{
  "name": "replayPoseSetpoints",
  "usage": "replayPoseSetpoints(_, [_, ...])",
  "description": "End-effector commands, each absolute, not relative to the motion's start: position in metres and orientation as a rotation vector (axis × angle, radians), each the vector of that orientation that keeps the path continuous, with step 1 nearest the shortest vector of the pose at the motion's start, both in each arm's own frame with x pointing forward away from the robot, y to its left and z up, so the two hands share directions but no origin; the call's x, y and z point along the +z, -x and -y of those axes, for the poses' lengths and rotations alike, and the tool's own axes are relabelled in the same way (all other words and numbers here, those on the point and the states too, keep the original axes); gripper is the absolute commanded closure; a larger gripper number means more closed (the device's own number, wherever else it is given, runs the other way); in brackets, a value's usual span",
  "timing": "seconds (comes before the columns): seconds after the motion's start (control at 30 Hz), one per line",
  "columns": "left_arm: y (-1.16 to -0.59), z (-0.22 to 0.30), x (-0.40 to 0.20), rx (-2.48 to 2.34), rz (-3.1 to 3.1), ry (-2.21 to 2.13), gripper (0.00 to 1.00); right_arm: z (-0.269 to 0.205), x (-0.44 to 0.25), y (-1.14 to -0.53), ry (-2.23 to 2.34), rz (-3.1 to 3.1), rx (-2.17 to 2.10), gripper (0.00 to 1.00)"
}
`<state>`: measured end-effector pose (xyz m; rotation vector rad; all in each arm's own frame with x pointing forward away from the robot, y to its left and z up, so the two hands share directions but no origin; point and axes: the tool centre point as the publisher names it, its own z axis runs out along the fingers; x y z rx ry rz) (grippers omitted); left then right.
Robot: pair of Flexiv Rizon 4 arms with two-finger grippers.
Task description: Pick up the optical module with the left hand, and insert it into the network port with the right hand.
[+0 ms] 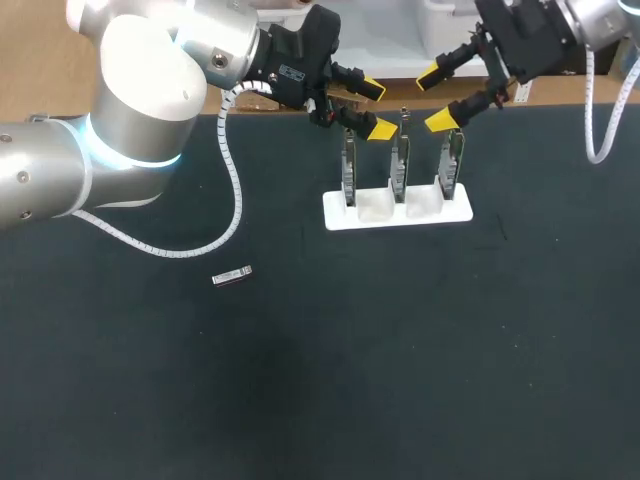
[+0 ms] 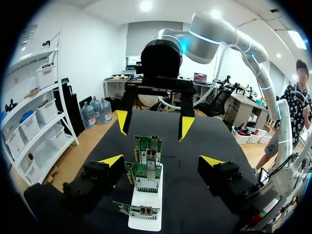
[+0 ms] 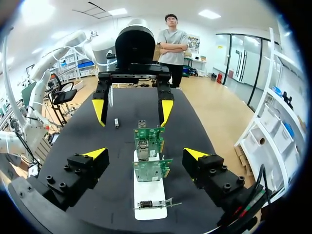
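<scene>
- The optical module [image 1: 232,277] is a small, slim bar with a pale metallic sheen. It lies flat and alone on the dark matte tabletop [image 1: 420,380], well apart from the stand, at about eight o'clock from it in the head view. Nothing touches it, so I judge the pick-up to be the step in hand.
- The left hand [image 1: 375,108] is spread wide and empty, near the board tops at the stand's eleven o'clock. To do the pick-up well, it should travel toward seven o'clock and turn so its yellow tips straddle the module's narrow sides. It should close low, because so thin and smooth a piece may skid or tip.
- The white stand [image 1: 397,212] is a flat, glossy block. It holds three green circuit boards [image 2: 147,148] upright in a row, each thin and rigid, with a boxy metal network port [image 3: 142,147].
- The right hand [image 1: 437,98] also gapes wide, holding nothing, at the stand's one o'clock.
</scene>
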<state>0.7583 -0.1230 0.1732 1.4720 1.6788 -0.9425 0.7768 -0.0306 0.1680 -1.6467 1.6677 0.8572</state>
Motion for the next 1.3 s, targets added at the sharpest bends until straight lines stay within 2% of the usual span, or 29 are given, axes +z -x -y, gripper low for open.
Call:
replayPoseSetpoints(0.03, [-0.761,0.124,0.174,-0.943,-1.686,-1.478,0.00,0.032,0.169,-0.772,1.634,-1.664,0.849,0.15])
replayPoseSetpoints(0.07, [-0.761,0.124,0.174,-0.943,-1.686,-1.478,0.00,0.033,0.169,-0.772,1.633,-1.663,0.850,0.48])
replayPoseSetpoints(0.1, [-0.761,0.124,0.174,-0.943,-1.686,-1.478,0.00,0.033,0.169,-0.772,1.632,-1.662,0.849,0.62])
replayPoseSetpoints(0.17, [-0.761,0.124,0.174,-0.943,-1.686,-1.478,0.00,0.033,0.170,-0.772,1.630,-1.660,0.851,1.00])
replayPoseSetpoints(1.3, [-0.761,0.124,0.174,-0.943,-1.686,-1.478,0.00,0.010,0.178,-0.772,1.655,-1.591,0.868,1.00])
